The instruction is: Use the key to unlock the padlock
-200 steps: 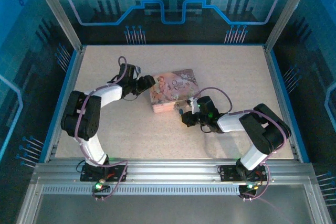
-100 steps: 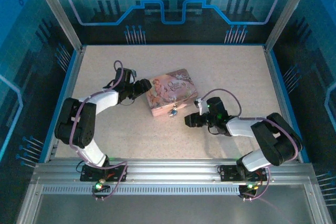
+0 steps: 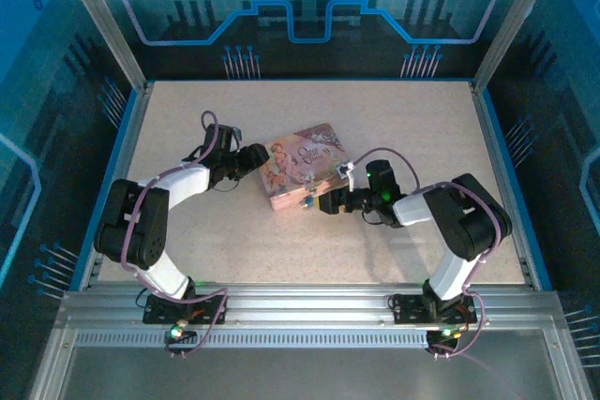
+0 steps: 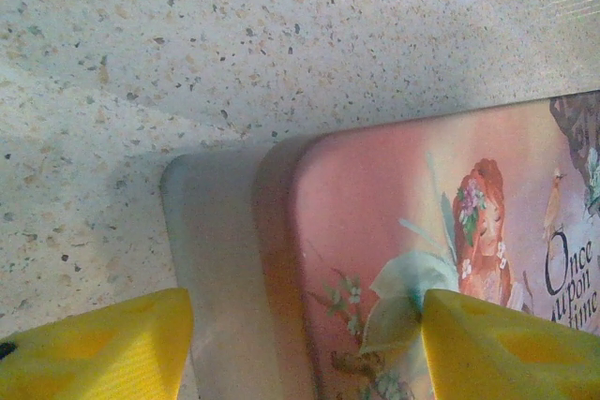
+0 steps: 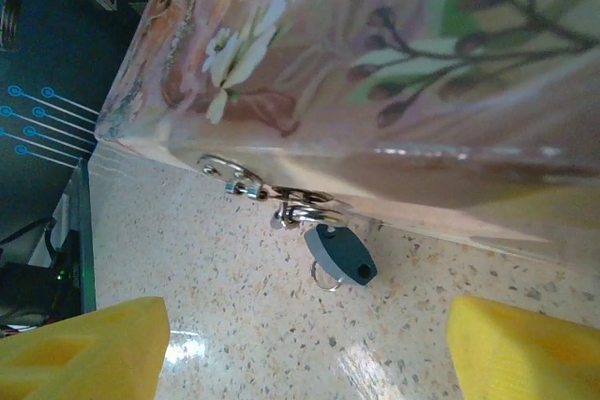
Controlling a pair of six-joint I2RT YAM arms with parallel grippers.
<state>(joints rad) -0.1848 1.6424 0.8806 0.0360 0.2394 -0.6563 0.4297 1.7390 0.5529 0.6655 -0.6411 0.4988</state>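
Padlock (image 5: 339, 252), rounded bluish-grey, against glossy pink tin (image 5: 375, 91); left pincer (image 4: 302, 325), right pincer (image 5: 309, 325) both released.

At the right wrist the padlock (image 5: 339, 253) hangs by the tin's (image 5: 394, 72) lower edge. Its shackle is half lost among the hasp rings. A thin wire loop (image 5: 326, 279) under it is too small for me to say whether it belongs to the key. The tin runs off the top and right edges. The right claw (image 5: 305, 318) shows yellow fingers (image 5: 89, 348) cut by the bottom edge. At the left wrist, the left claw (image 4: 305, 311) is cropped likewise, and the tin's lettering breaks off at the right. From overhead the padlock is a mere speck.
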